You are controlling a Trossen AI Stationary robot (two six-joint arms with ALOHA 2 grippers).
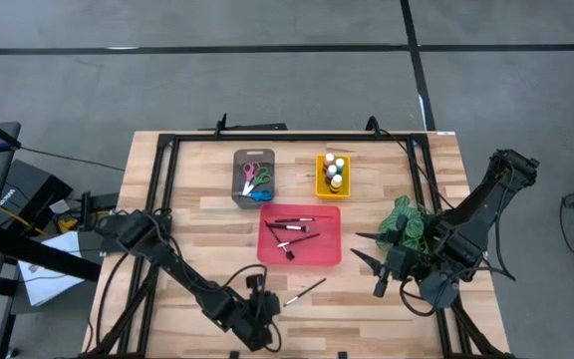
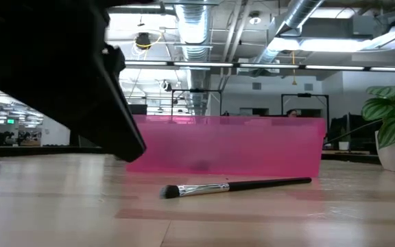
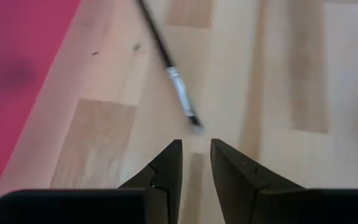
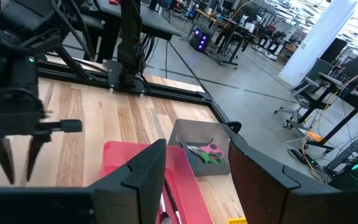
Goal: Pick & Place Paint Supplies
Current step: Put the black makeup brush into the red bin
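Observation:
One loose thin dark-handled paintbrush (image 1: 305,291) lies flat on the wood in front of the red tray (image 1: 327,257); it also shows in the low view (image 2: 232,186). My left gripper (image 1: 270,299) hovers just beside its bristle end (image 3: 193,121), fingers narrowly open (image 3: 196,149) and touching nothing. More brushes (image 1: 292,231) lie in the red tray. Scissors (image 1: 255,179) lie in the grey tray and paint bottles (image 1: 335,172) stand in the yellow tray. My right gripper (image 1: 365,249) waits open (image 4: 194,168) at the red tray's right side.
A green leafy plant (image 1: 407,224) stands right behind my right gripper. The grey tray (image 1: 237,194) and the yellow tray (image 1: 320,184) sit toward the far edge. A black frame (image 1: 287,140) runs along the far and side edges. Bare wood lies along the near edge (image 1: 347,319).

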